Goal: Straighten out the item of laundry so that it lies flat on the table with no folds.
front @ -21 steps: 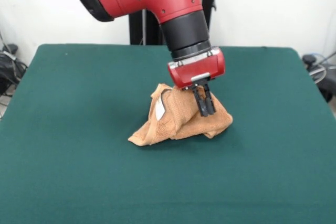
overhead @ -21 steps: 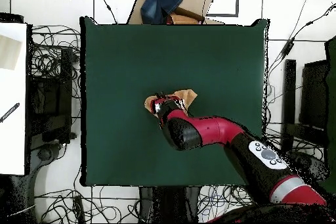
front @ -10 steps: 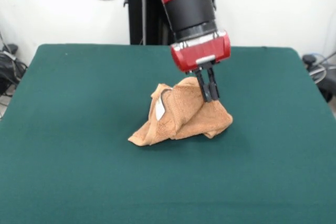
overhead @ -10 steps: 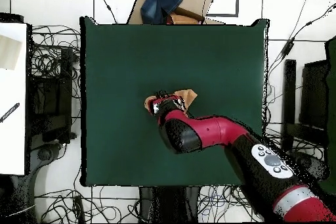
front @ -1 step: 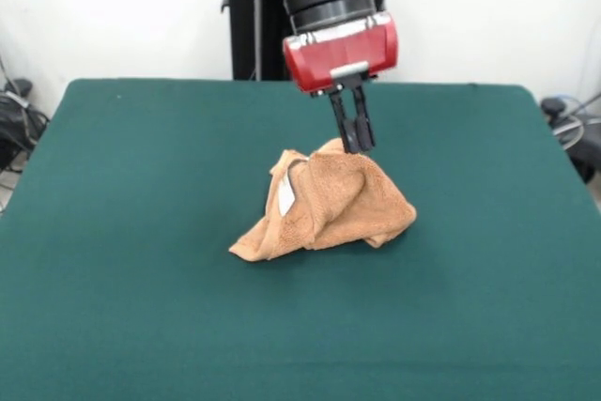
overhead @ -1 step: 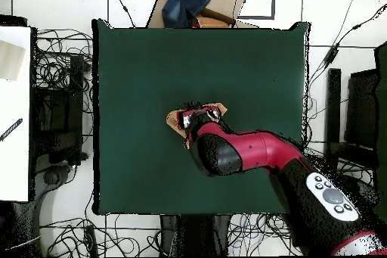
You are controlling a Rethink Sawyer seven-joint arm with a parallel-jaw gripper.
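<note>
The item of laundry (front @ -1 step: 329, 204) is an orange-tan towel bunched into a crumpled mound near the middle of the green table (front @ -1 step: 141, 185), a white label showing on its left side. My gripper (front @ -1 step: 355, 143) hangs at the mound's peak with its two black fingers pressed together; no cloth rises with them. In the overhead view the red arm covers most of the towel (overhead @ -1 step: 217, 109); only its edges show around the gripper (overhead @ -1 step: 187, 119) on the table (overhead @ -1 step: 151, 58).
A cardboard box with a blue cloth (overhead @ -1 step: 195, 4) sits just past one table edge. Cables lie on the floor all around. A white surface (overhead @ -1 step: 13, 111) stands at the left.
The gripper has risen from low against the towel's right flank up to its peak and shifted slightly left. The towel keeps the same shape.
</note>
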